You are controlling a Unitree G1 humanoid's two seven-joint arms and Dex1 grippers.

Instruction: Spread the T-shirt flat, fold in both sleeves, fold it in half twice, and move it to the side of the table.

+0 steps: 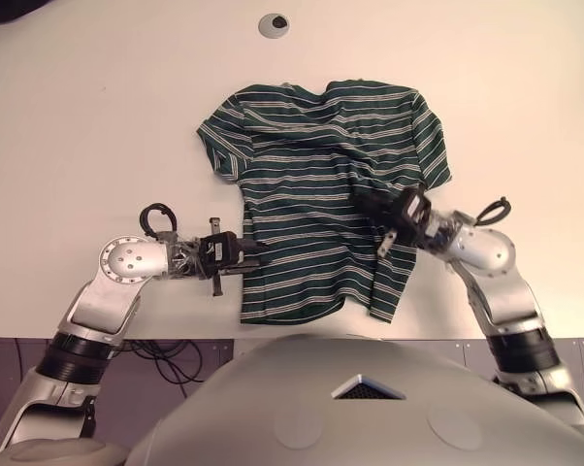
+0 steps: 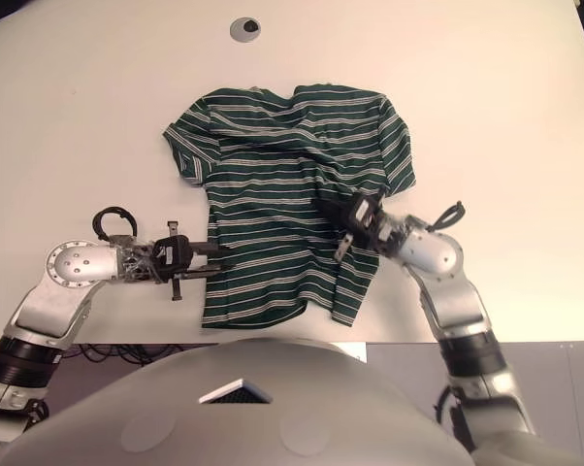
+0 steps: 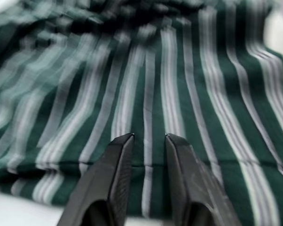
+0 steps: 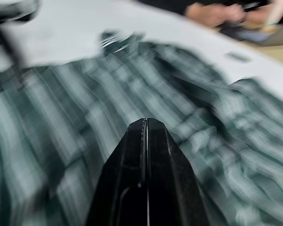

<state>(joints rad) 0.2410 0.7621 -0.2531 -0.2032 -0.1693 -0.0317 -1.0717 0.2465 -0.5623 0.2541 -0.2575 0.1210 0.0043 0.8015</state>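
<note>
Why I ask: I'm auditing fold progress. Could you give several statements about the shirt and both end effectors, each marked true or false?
1. The T-shirt lies wrinkled on the table. True.
2. The left end effector is clamped shut. False: its fingers stand apart, at the shirt's left side edge.
3. The right end effector has its fingers closed together, over the shirt's right side. True.
4. The T-shirt is folded in half. False: it lies opened out, with both sleeves out to the sides.
5. The T-shirt is plain red. False: it is dark green with pale stripes.
</note>
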